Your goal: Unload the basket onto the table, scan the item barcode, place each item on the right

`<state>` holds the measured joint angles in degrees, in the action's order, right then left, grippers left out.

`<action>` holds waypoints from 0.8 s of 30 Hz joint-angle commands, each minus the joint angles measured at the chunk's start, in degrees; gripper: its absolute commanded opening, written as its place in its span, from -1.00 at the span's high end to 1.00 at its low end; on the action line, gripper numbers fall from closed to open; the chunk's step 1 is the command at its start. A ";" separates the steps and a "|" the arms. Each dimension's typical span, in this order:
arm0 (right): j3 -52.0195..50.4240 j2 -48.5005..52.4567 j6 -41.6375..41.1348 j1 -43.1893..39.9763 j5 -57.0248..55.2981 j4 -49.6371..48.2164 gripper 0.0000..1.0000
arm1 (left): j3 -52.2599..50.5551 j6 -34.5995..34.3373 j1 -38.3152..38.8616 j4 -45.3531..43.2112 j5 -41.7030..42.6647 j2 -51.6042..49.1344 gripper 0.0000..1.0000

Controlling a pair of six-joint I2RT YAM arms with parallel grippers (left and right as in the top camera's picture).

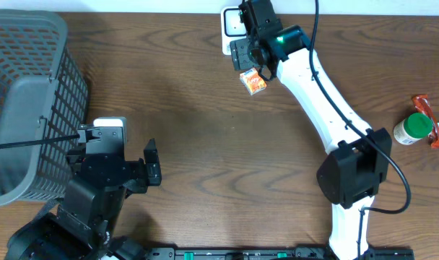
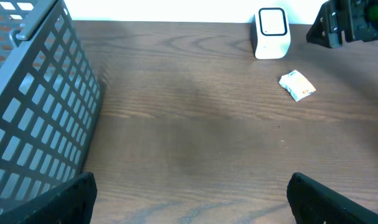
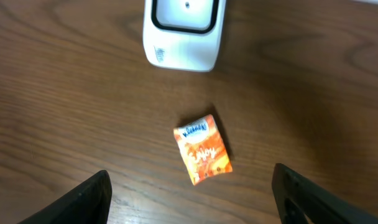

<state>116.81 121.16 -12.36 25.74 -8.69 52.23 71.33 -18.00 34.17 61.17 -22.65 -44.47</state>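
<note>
The item, a small orange snack packet (image 3: 202, 149), lies flat on the wooden table just in front of the white barcode scanner (image 3: 183, 31). My right gripper (image 3: 192, 199) hangs open above the packet, its fingers wide on either side and touching nothing. From overhead, the packet (image 1: 253, 81) shows just below the right gripper (image 1: 248, 54) and the scanner (image 1: 232, 25). My left gripper (image 2: 192, 199) is open and empty over bare table at the near left, far from the packet (image 2: 296, 85) and the scanner (image 2: 271, 32).
A grey mesh basket (image 1: 24, 101) fills the left side, close to the left arm, and shows as a wall (image 2: 33, 106) in the left wrist view. A green-lidded bottle (image 1: 413, 128) and a red packet (image 1: 437, 130) lie at the right edge.
</note>
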 commanded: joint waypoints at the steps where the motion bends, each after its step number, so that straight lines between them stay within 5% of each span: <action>1: -0.31 3.30 -0.28 -0.20 -3.65 0.22 -0.49 | 0.15 -0.24 -0.13 0.11 -0.76 0.00 -0.96; 9: -0.70 12.90 -8.02 -1.92 -12.55 0.70 0.28 | 0.15 -0.24 -0.13 0.11 -0.76 0.00 -0.96; 24: -0.70 19.96 -9.03 -6.03 -11.91 -2.21 0.41 | 0.15 -0.24 -0.13 0.11 -0.76 0.00 -0.96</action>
<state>116.09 140.25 -20.43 19.81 -23.07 48.90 71.33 -18.00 34.17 61.19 -22.65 -44.47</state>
